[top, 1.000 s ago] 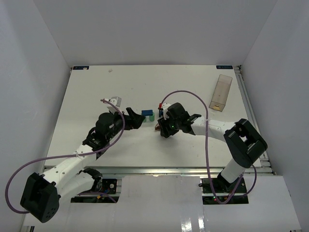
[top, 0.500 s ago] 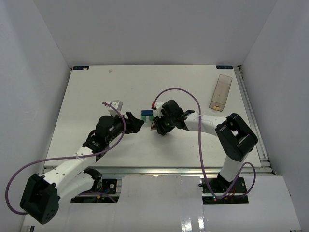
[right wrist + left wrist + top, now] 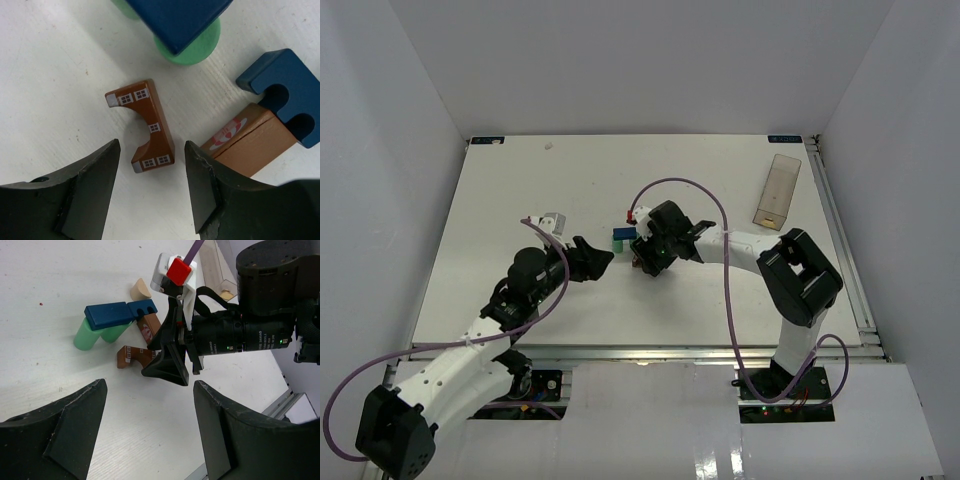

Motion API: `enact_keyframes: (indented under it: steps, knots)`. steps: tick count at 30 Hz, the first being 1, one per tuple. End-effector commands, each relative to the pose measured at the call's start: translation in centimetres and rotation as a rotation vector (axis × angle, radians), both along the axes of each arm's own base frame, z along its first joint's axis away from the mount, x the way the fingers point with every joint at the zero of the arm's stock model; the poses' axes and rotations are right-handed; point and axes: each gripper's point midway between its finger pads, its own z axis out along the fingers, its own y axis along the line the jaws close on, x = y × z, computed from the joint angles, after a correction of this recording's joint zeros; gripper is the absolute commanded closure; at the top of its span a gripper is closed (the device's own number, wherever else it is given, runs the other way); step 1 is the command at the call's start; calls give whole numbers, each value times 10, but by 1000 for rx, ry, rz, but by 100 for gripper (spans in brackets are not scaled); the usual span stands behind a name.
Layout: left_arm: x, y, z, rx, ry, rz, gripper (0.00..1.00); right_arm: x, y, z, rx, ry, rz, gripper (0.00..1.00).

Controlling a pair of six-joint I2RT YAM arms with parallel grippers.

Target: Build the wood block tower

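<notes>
A blue block rests across two green cylinders. Beside them lie a notched blue piece, a brown brick, a brown arch and a tan piece. In the top view the cluster sits mid-table. My right gripper is open and hovers right over the brown arch, one finger on each side, with the brown brick to the right. It shows in the top view too. My left gripper is open and empty, a little short of the blocks.
A clear rectangular plastic box lies at the far right of the table and also shows in the left wrist view. White walls enclose the table on three sides. Purple cables loop from both arms.
</notes>
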Motion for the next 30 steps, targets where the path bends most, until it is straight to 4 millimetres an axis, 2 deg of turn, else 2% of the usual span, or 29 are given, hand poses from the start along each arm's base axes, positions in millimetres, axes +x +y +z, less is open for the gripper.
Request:
enact_keyframes:
  steps: [1,7,17,20,24,26,30]
  knots:
    - [-2,3,-3,1,12,13,20,6,1,0,-13,-5,-39,42]
    - [-3,6,-2,-3,5,25,20,4,-1,-5,-6,9,-71,47]
    - [-12,4,-7,-11,19,-2,21,-9,-8,-2,10,19,-86,70]
    - [-16,4,-9,-16,24,-14,22,-16,-11,7,31,18,-105,76]
    - [-23,-4,-15,-12,51,-76,24,-27,-19,9,23,20,-122,82]
    - [-27,-10,-19,-3,65,-119,25,-29,-23,19,42,0,-146,82]
    - [-33,-24,-31,0,127,-208,31,-43,-19,30,98,-26,-153,86]
